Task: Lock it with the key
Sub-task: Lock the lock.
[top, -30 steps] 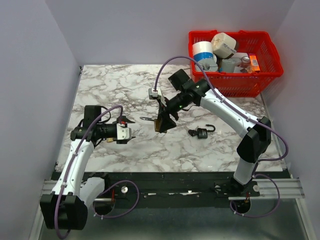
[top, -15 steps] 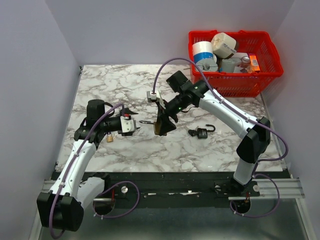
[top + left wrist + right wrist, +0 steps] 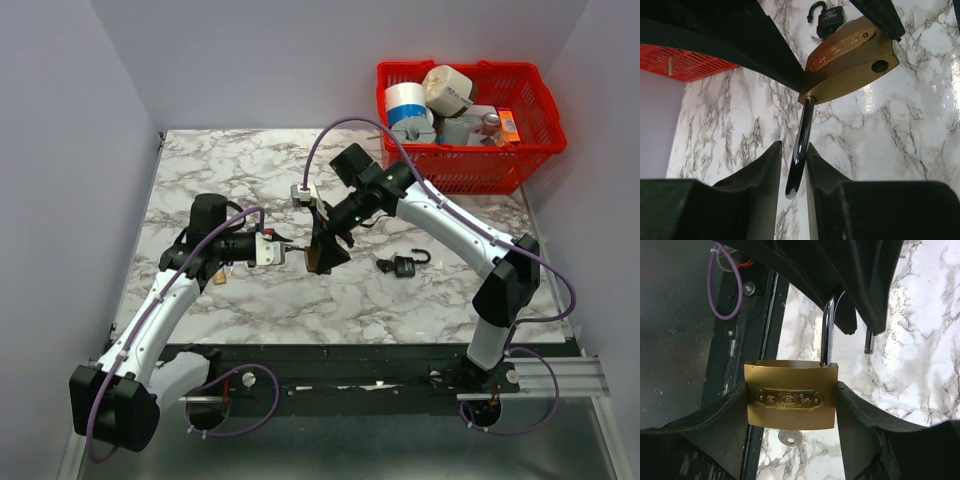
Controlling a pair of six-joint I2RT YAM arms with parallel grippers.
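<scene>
One brass padlock point(image 3: 790, 385) hung between both arms: right gripper point(image 3: 791, 407) clamped its body, left gripper point(image 3: 793, 165) pinched its shackle point(image 3: 802, 132).

plain lavender-grey walls point(image 3: 250, 60) box in a white marble-veined table point(image 3: 200, 180) — soft, even light.

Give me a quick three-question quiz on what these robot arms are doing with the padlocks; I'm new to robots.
1. True or false: the black padlock lying on the table has its loop snapped shut.
2. What does the right tool hold? A) a screwdriver B) the brass padlock C) a cup
3. Which part of that padlock sits between the fingers of the left tool?

Key: 1 false, its loop stands open; 2 B; 3 the shackle.
</scene>
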